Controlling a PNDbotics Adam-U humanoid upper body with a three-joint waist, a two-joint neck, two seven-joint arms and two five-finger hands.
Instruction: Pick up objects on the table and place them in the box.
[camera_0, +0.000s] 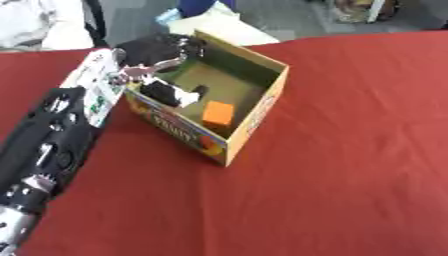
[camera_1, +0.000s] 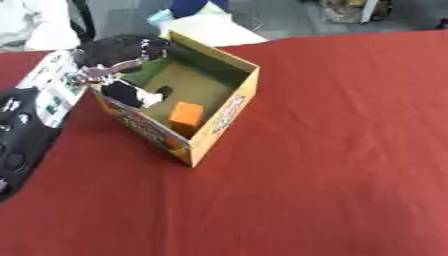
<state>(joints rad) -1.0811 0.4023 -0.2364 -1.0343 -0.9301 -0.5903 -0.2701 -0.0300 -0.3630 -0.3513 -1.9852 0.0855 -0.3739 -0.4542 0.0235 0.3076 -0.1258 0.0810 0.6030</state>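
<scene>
Left eye view: my left hand (camera_0: 157, 50) was over the box's (camera_0: 262, 107) left wall.
Fingers curled, black-and-white shape (camera_0: 171, 93) just below them, unclear whether something gripped or part of the hand. Orange block (camera_0: 219, 114) lay inside; box sat near red table's (camera_0: 350, 150) far edge.

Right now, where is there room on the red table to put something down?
The red tablecloth is bare to the right of the cardboard box and across the whole near side in front of it. It is crowded on the left: the left hand reaches over the box's left wall, where an orange block lies inside.
</scene>
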